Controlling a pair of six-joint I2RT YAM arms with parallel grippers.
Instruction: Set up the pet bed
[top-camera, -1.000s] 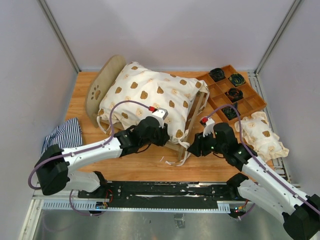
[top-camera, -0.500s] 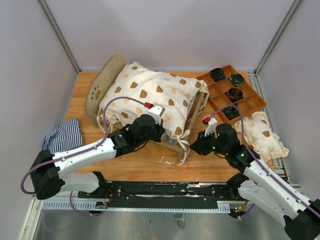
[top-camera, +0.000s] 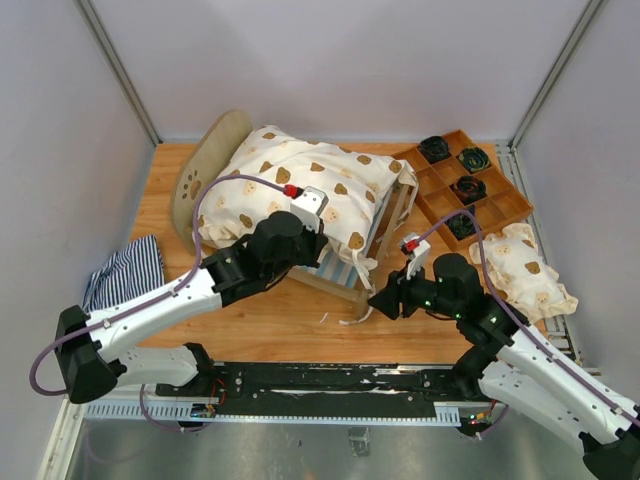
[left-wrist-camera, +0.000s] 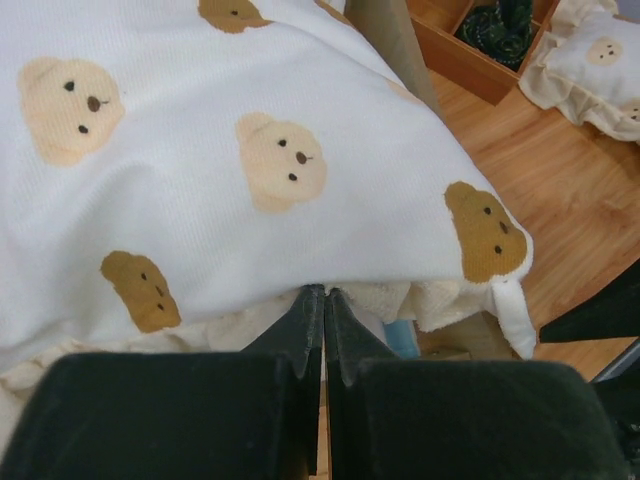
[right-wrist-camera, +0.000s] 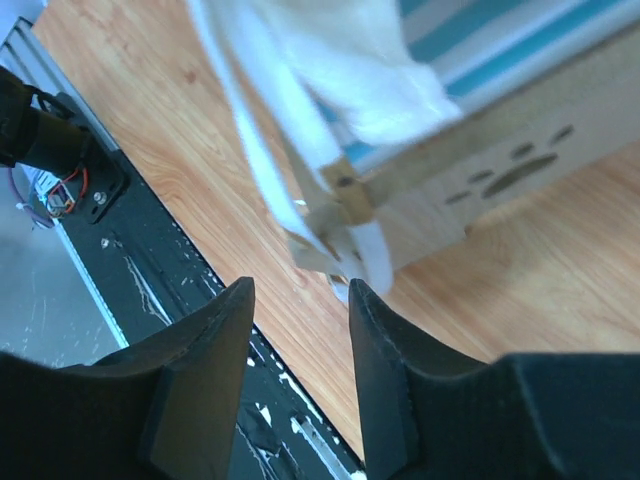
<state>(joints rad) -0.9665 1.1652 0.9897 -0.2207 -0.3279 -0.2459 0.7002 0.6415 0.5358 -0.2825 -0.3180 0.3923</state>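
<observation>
The bed (top-camera: 338, 284) sits in the middle of the counter (top-camera: 280, 320), headboard (top-camera: 200, 185) toward the left edge. Its striped mattress (right-wrist-camera: 520, 45) shows under a lifted bear-print blanket (top-camera: 300, 185). The left pincer (left-wrist-camera: 322, 300) is closed at the blanket's near hem, apparently pinching it. The right pincer (right-wrist-camera: 298, 295) hovers wide and empty by the bed's foot corner. This looks like the blanket-laying step; next, the hem probably needs drawing over the foot end and smoothing flat.

Soft bear-print cloth cover (left-wrist-camera: 330, 200); matt pale plywood pet bed (right-wrist-camera: 590, 110)
</observation>
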